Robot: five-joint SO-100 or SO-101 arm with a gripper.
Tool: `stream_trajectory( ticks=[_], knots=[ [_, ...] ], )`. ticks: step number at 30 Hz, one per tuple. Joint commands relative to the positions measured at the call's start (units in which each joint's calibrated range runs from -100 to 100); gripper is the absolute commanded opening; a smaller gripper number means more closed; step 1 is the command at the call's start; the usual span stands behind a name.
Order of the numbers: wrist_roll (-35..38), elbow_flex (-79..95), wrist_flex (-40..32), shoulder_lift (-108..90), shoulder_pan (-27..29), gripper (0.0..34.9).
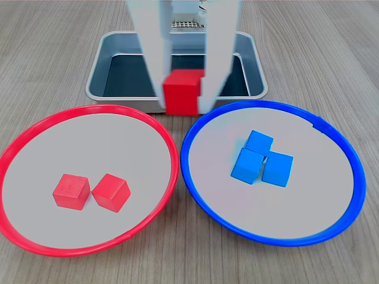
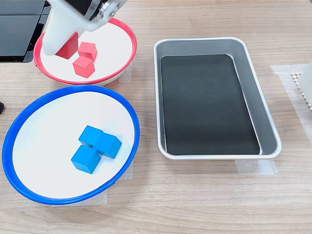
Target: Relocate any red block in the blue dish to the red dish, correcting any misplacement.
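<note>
The fingers [image 1: 182,89] are clamped on the red block [image 1: 181,92], carrying it; next, lower it into the red dish [image 1: 35,133] and let go.

A lab-like test bench — wood-grain table [image 2: 204,204] (tape [image 2: 253,166] pinning the metal tray [image 2: 267,117]).

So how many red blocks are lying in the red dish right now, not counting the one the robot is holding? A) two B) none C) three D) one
A: two red blocks lie side by side in the red dish, while the gripper holds a third red block up in the air.
</note>
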Motion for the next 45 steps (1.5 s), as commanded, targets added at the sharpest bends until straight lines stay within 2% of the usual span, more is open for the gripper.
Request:
stream_trajectory(
  ticks=[1,7,16,40,45],
  knots=[
    [-0.24,2.56,0.03,-3.62,4.9,0.4],
    [0.2,8.48,-3.85,-2.94,9.98,0.4],
    [1.32,17.59,-10.13,-1.49,12.71,0.4],
    [0.34,6.02,-9.63,15.06,12.43,0.4],
    [-0.34,2.29,-8.97,17.28,11.86,3.3]
  ],
)
